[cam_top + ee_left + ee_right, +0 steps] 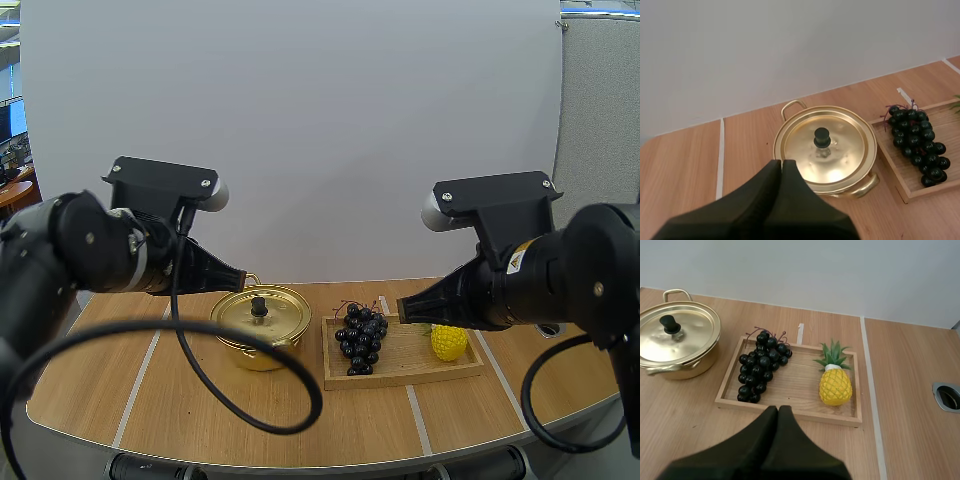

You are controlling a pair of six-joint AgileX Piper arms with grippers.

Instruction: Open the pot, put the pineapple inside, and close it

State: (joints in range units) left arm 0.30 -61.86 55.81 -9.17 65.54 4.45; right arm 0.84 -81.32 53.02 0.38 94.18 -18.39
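The pot (262, 325) is seen on the table (200, 410). It is closed: the gold lid (825, 145) is seated on it, with a black knob (822, 137) at the lid's centre. In the high view the wooden tray (405, 356) is laid at 3 o'clock of the pot, just beside it and not touching it.

Two things are carried on the tray. The bunch of dark grapes (361, 338) is placed at its 9 o'clock end. The pineapple (448, 343) is placed at its 3 o'clock end, apart from the grapes. In the right wrist view the pineapple's green crown is turned toward 12 o'clock, away from the arms. The fruit lies flat on the tray.

The left gripper (781, 162) is held in the air by the pot. In the high view its tip is seen at about 11 o'clock of the knob. Its fingers are pressed together into one dark wedge, with nothing between them, and no contact with the lid is seen.

The right gripper (778, 408) is held above the tray. In the high view its tip is seen between the grapes and the pineapple, toward 12 o'clock. Its fingers are likewise closed together on nothing, and neither fruit is touched.

A round metal-rimmed hole (947, 396) is set in the table at 3 o'clock of the tray, well apart from it.
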